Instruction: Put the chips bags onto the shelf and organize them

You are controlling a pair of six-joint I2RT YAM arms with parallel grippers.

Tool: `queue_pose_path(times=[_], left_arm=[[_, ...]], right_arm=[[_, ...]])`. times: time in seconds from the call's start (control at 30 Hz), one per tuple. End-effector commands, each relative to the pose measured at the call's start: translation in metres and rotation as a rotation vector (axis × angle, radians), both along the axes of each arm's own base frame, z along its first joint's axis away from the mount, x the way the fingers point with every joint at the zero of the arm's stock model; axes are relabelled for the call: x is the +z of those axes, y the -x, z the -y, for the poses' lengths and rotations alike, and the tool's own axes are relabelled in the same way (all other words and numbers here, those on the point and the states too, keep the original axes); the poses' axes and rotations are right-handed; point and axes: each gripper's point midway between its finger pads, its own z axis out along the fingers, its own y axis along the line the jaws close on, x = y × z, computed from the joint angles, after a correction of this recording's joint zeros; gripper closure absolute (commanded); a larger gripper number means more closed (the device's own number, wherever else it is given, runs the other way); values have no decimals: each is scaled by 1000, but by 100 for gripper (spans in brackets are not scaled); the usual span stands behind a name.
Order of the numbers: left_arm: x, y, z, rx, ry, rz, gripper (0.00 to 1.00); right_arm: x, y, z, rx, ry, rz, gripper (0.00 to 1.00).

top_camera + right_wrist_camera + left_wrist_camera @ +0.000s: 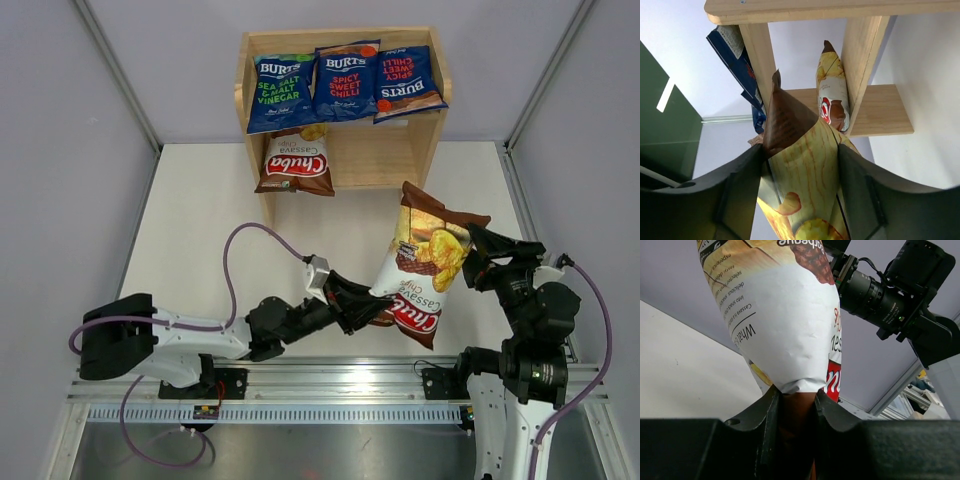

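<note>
Brown-and-white glossy Chuba cassava chips bag (425, 265) hangs above the white bench (200, 230), on the near side of the light wooden two-tier shelf (400, 160), with left gripper (365, 300) clamped on it and right gripper (472, 255) opening to release it; uncoordinated motion could tear or drop it.

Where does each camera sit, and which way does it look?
Top: above and behind the robot, looking down on the table, the shelf, the left arm and the right arm.
Left wrist: on the left arm, looking past the left hand at the Chuba bag it grips.
Right wrist: on the right arm, looking past the right hand toward the shelf.
Shared: all see that bag.
</note>
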Motion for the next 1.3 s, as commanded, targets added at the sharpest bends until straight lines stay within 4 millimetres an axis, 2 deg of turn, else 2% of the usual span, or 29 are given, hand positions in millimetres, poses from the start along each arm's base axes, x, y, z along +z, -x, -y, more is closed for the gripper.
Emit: queue_pose_path(times=[0.0, 0.07, 0.13, 0.17, 0.2, 0.23, 0.27, 0.3, 0.33, 0.4, 0.43, 0.53, 0.67, 0.8, 0.83, 0.87, 0.93, 0.97, 1.1, 1.17, 1.23, 1.27], left_arm=[[37, 3, -22, 7, 156, -35, 99], [37, 5, -26, -1, 165, -52, 100], [35, -1, -30, 27, 169, -93, 100], [30, -3, -32, 32, 169, -135, 100], [27, -8, -35, 58, 174, -166, 100], [22, -10, -37, 70, 164, -183, 100], [24, -12, -41, 79, 173, -209, 100], [23, -18, -44, 114, 169, -231, 100], [13, -21, -43, 136, 118, -249, 100], [24, -28, -49, 175, 123, -260, 100], [17, -33, -50, 197, 84, -270, 100], [26, -45, -56, 230, 85, -279, 100], [27, -65, -56, 219, 81, -351, 100], [41, -78, -49, 233, 52, -340, 100], [35, -82, -47, 245, 17, -351, 100], [48, -86, -46, 246, 33, -348, 100], [47, -98, -45, 257, 17, -362, 100], [55, -104, -44, 257, 29, -371, 100], [51, -135, -42, 246, 21, -449, 100], [47, -145, -38, 255, 3, -466, 100], [56, -153, -34, 254, -8, -462, 100], [49, -159, -29, 261, -30, -474, 100]], right_arm=[[12, 0, 14, -90, 133, 49, 31], [9, -2, 16, -94, 155, 41, 25], [11, -2, 18, -106, 195, 39, 5], [6, -2, 22, -129, 210, 8, 1], [5, -1, 26, -143, 266, 1, 0], [15, 4, 28, -161, 301, 18, 1], [12, 7, 31, -176, 330, -9, 0], [25, 12, 38, -216, 405, 11, 1], [30, 16, 41, -234, 454, 14, 0], [37, 22, 46, -247, 600, 21, 1], [50, 25, 48, -256, 643, 30, 0], [53, 31, 49, -235, 759, 6, 1], [55, 35, 46, -221, 777, 25, 1], [54, 33, 40, -192, 771, 49, 0], [55, 33, 39, -189, 770, 53, 1], [54, 32, 38, -179, 769, 54, 1], [55, 33, 36, -175, 766, 64, 0], [55, 33, 35, -171, 761, 65, 0], [63, 38, 32, -165, 767, 91, 1], [67, 41, 32, -167, 779, 105, 1], [76, 47, 30, -171, 786, 129, 1], [78, 49, 30, -172, 790, 136, 1]])
